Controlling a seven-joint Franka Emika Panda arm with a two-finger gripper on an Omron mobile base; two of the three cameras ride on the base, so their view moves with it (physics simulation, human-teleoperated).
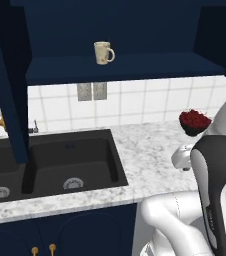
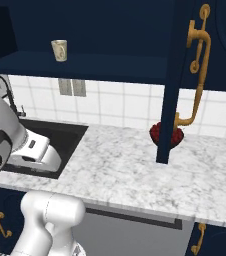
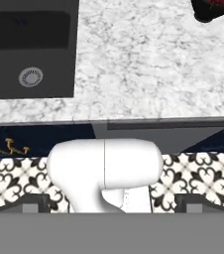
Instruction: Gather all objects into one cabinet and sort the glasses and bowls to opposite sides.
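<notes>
A cream mug (image 1: 103, 52) (image 2: 59, 50) with a loop handle stands upright on the shelf of the open navy wall cabinet (image 1: 135, 68) (image 2: 90, 66). A small dark bowl with red (image 1: 194, 121) (image 2: 159, 134) (image 3: 215, 9) sits on the marble counter near the tiled wall, partly hidden behind the cabinet door's edge in the right base view. My gripper (image 3: 113, 206) hangs in front of the counter, well short of the bowl and below the shelf. It looks down across the counter edge, and its fingertips (image 3: 35, 203) stand wide apart with nothing between them.
A black double sink (image 1: 60, 160) (image 3: 29, 44) is set into the marble counter (image 1: 150, 155) (image 2: 120, 165) to the left. Open navy cabinet doors (image 1: 5, 85) (image 2: 185, 75) hang down on both sides. Navy base cabinets with gold handles (image 3: 7, 145) stand over a patterned floor.
</notes>
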